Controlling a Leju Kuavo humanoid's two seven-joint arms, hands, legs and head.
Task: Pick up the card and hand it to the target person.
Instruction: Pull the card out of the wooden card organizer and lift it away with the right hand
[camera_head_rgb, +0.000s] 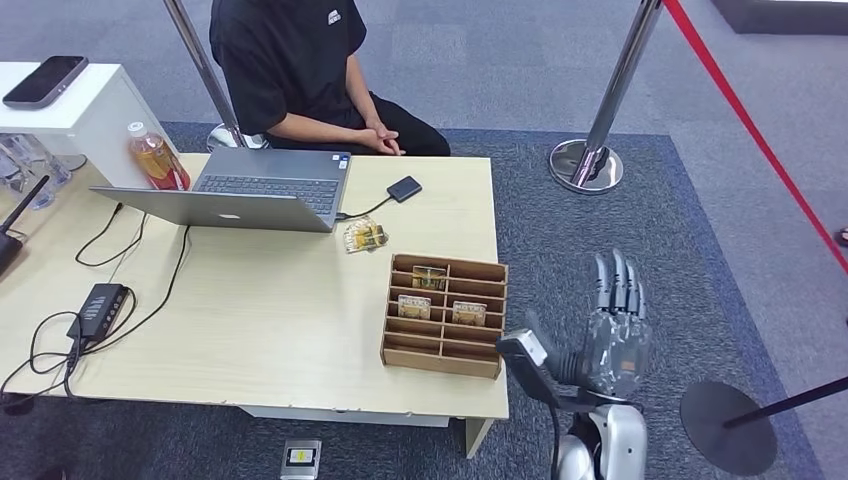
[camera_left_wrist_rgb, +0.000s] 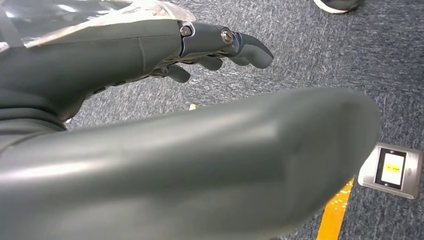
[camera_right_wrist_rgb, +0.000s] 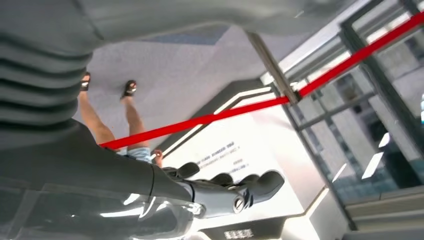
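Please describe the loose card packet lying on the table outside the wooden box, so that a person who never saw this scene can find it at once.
On the light wooden table, find the open laptop and the wooden card organizer to its right. The card packet lies flat between them. Unlike the cards in the organizer's slots, it rests on the bare tabletop in a clear wrapper.

I can read no text: the white wall sign (camera_right_wrist_rgb: 220, 154) and the person's shirt logo (camera_head_rgb: 333, 16) are too blurred.
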